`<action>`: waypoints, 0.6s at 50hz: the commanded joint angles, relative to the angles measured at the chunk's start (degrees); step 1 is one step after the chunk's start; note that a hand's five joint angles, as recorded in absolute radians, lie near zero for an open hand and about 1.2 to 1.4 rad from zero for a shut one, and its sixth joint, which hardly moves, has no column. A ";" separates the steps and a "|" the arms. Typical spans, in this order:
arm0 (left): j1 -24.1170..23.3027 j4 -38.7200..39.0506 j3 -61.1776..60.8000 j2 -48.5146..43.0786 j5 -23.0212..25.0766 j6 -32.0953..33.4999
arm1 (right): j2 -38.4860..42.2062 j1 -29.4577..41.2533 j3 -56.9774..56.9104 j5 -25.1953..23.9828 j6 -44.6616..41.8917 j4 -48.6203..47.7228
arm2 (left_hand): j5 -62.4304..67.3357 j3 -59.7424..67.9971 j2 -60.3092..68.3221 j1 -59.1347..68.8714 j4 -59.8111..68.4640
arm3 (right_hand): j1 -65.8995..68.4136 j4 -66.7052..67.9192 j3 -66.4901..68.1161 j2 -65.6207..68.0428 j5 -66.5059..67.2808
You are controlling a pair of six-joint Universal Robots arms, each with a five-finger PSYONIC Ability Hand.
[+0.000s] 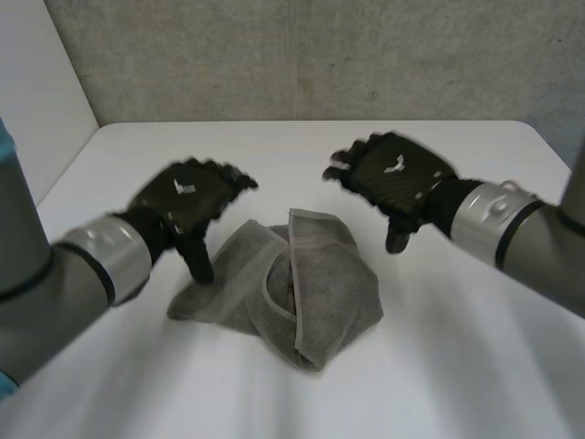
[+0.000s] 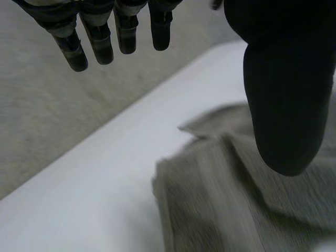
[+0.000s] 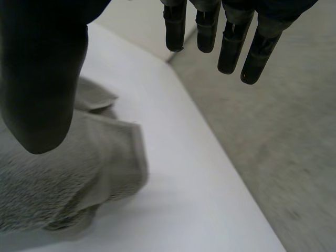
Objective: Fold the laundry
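towel (image 1: 274,283): crumpled, and the top flaps cover the layers under them, so I can't tell which corner is which or how many layers there are. left hand (image 1: 187,206): its thumb points down at the towel's left edge, and the tip hovers well above, so it touches neither towel nor desk (image 1: 457,347). right hand (image 1: 393,178): its thumb hangs just right of the towel, clear of the desk. Head view: both palms face down, undersides hidden. Left wrist view: own thumb blocks part of the towel, which also runs off the frame. Right wrist view: same. left arm (image 1: 55,283) and right arm (image 1: 539,238) are cut off at the frame edges.
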 commanded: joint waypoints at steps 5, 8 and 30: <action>0.68 16.45 -12.58 -6.32 2.39 7.75 | 12.64 4.53 -1.61 -1.74 -10.64 -0.16 | 1.38 3.13 3.09 2.95 3.15 | -2.76 -5.20 -3.95 -4.47 -3.82; 0.33 18.73 -13.20 -9.49 2.39 7.84 | 15.28 6.28 -1.70 -1.39 -13.10 -0.25 | 2.73 4.48 4.44 4.29 4.50 | -2.76 -5.20 -3.95 -4.47 -3.82; -2.22 32.62 -1.42 -13.62 0.89 6.79 | 15.29 8.48 -16.29 8.80 -5.99 -7.89 | 68.14 69.89 69.85 69.70 69.91 | 67.24 64.80 66.05 65.53 66.18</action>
